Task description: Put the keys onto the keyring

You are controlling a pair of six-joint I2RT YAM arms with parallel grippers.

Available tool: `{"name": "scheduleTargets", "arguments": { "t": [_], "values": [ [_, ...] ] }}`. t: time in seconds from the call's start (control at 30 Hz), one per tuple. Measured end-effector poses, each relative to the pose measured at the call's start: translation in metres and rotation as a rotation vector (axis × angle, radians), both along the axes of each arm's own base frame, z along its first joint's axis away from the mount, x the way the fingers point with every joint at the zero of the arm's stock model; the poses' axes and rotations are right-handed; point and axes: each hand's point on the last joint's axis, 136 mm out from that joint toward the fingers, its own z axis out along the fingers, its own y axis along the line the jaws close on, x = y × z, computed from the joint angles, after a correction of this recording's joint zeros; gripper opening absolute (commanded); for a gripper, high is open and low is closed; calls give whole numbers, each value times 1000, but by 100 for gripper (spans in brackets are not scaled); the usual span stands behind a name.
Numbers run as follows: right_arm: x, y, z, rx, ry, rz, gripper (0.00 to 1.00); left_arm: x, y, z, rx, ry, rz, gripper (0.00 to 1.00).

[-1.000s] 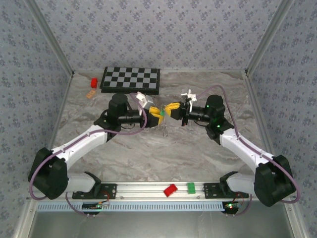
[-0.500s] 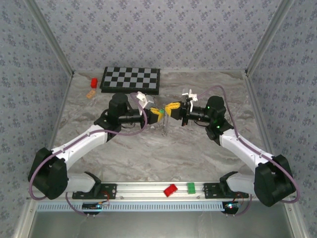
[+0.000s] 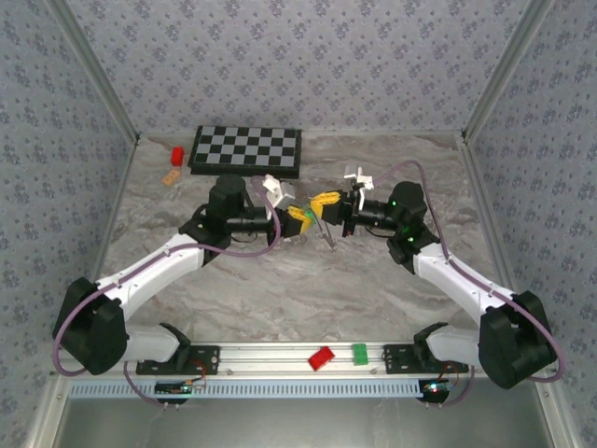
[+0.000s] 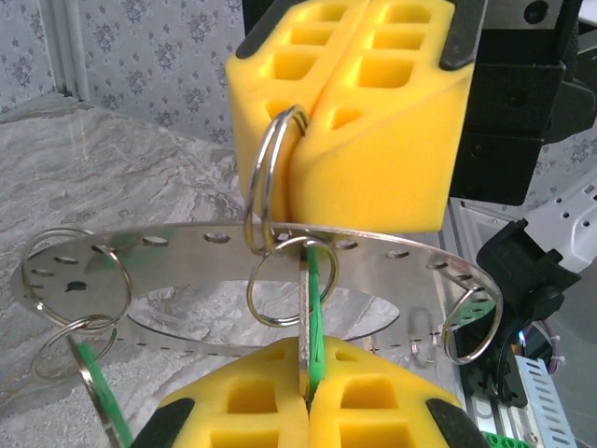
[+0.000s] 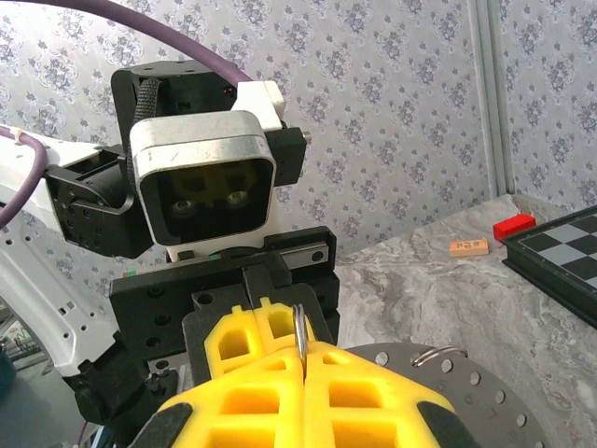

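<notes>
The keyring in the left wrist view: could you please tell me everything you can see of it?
The keyring is a flat grey metal band with a hollow centre and small holes round its rim, held steeply tilted above the table. Wire split rings thread several holes. The right gripper pinches one of them; the left gripper pinches a green key that seems to hang on another.

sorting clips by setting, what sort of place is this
Likely a robot lab test booth: wallpapered panels enclose a marble-look table, and the left arm and right arm are bolted to a metal rail.
</notes>
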Motion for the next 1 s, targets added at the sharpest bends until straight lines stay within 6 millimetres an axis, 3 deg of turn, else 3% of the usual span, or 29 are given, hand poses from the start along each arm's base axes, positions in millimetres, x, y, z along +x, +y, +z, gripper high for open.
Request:
{"name": "scheduleTargets", "arguments": {
  "t": [0.1,0.2,0.3,0.67,1.0],
  "values": [
    [0,0,0,0,0,0,0,-1,0,-1,8,-6,-4,23],
    [1,-1,2,4,-8,-6,0,-4,-1,-5,25,11,-11,28],
    [3,-3,2,4,-8,-10,0,-6,1,-5,32,17,-4,29],
    [3,-3,1,6,-13,-12,0,7,28,36,-85,-48,132,32],
    [2,-4,-3,6,-7,-11,0,12,28,54,-161,-34,154,31]
  ]
}}
